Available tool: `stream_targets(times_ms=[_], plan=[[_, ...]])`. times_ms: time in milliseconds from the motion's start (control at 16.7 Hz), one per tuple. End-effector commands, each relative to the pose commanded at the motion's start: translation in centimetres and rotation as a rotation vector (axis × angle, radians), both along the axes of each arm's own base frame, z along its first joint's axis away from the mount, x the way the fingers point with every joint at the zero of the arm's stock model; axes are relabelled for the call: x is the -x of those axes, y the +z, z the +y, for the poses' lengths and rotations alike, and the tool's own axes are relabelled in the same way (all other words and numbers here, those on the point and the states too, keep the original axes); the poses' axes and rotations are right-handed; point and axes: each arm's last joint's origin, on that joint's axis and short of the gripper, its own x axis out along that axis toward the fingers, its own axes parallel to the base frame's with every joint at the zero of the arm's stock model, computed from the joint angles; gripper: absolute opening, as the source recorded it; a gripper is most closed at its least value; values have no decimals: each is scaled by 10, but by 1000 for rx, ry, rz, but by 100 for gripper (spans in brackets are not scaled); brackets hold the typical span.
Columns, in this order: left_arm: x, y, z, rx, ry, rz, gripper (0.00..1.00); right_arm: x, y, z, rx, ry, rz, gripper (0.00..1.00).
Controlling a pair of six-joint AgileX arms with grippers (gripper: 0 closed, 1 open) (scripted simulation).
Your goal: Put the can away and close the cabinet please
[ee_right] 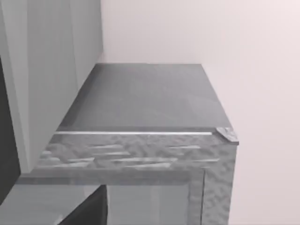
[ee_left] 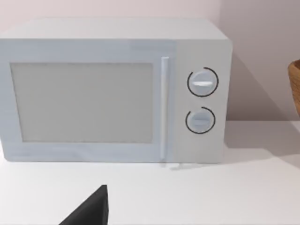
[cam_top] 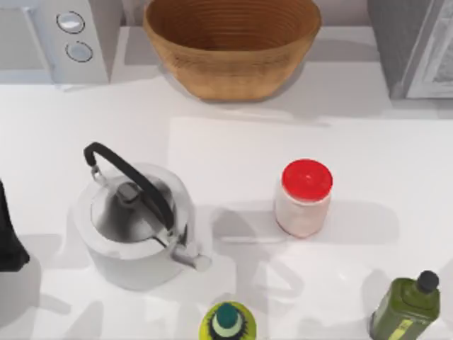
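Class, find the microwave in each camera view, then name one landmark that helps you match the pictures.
Top view: the microwave stands at the far left corner of the table, its two dials showing.
Left wrist view: the microwave is seen front-on, door and dials facing the camera.
Right wrist view: this camera faces the grey cabinet.
Shared landmark: the woven basket beside the microwave.

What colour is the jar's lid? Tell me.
Red: the lid sits on the white jar, shown best in the top view.
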Motion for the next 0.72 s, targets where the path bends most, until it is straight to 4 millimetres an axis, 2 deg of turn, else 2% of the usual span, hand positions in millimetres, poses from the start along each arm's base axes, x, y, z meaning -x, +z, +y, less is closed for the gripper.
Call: stream_targets(times_ms=[420, 600, 720], plan=[[0, 0, 0, 0, 0, 0, 100, -1, 1, 1, -1, -3, 0, 100], [0, 0, 0, 0, 0, 0, 100, -20, -1, 8, -18, -10, 8, 100], [0, 0, 0, 0, 0, 0, 100, -37, 0, 21, -18, -24, 9, 100]])
